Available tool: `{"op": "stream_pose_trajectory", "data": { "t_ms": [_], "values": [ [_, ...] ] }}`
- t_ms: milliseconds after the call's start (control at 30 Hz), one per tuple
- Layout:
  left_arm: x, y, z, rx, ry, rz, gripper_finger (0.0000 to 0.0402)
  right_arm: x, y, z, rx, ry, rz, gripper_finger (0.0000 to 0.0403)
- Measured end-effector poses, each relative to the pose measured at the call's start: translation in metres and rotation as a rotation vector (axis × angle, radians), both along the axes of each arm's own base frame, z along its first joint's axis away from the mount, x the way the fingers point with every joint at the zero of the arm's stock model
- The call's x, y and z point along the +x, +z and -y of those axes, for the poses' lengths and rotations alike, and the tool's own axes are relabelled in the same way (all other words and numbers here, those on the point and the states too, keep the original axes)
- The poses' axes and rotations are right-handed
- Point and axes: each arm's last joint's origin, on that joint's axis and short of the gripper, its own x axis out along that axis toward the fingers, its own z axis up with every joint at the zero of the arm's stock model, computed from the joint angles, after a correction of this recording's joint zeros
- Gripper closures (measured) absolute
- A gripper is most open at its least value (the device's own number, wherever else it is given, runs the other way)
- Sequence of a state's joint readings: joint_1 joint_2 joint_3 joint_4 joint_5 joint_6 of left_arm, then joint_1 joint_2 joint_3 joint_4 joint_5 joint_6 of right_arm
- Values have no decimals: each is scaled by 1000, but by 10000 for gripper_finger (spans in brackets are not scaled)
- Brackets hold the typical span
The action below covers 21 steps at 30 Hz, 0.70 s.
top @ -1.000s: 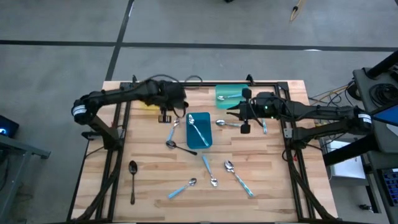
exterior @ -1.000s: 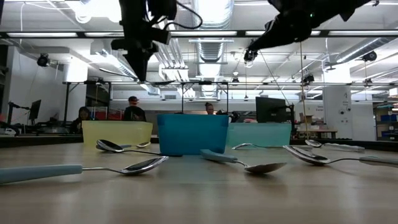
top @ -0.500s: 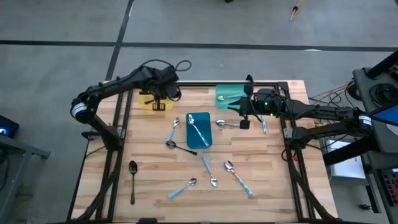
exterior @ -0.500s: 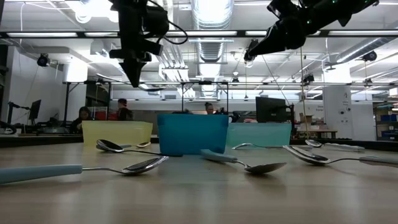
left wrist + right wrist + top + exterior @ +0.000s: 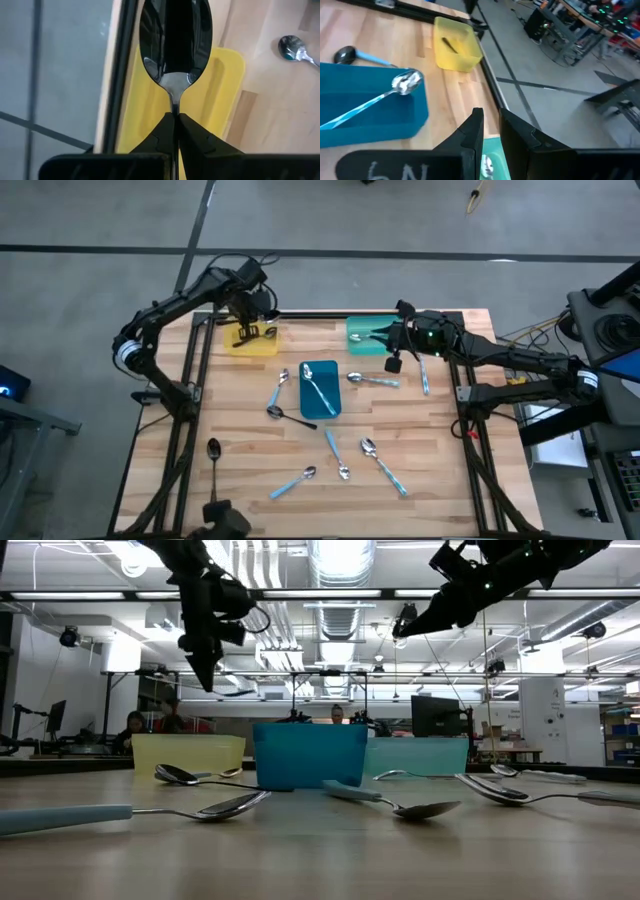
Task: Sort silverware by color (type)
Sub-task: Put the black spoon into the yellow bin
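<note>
Right now I have the left claw clamped on the neck of a metal spoon, hanging over the yellow tray at the table's far left corner. My right claw sits above the green tray, its fingers a small gap apart with nothing between them. Between the two, the blue tray holds a blue-handled spoon. Other spoons lie loose on the wooden table, one black spoon near the front left.
</note>
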State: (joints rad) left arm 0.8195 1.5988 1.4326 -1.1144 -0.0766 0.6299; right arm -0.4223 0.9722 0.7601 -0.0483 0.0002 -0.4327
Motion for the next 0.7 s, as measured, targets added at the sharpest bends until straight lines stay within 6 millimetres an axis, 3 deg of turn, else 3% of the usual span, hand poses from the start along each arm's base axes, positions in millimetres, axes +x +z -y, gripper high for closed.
{"op": "stream_pose_trajectory", "data": {
  "t_ms": [367, 700],
  "values": [
    [-20, -36, -12, -60, 158, -12, 401, -6, 4, 15, -3, -73, 43, 351],
    [-25, -59, -9, -83, 169, -34, 401, -8, 4, 18, 6, -94, 47, 351]
  ]
}}
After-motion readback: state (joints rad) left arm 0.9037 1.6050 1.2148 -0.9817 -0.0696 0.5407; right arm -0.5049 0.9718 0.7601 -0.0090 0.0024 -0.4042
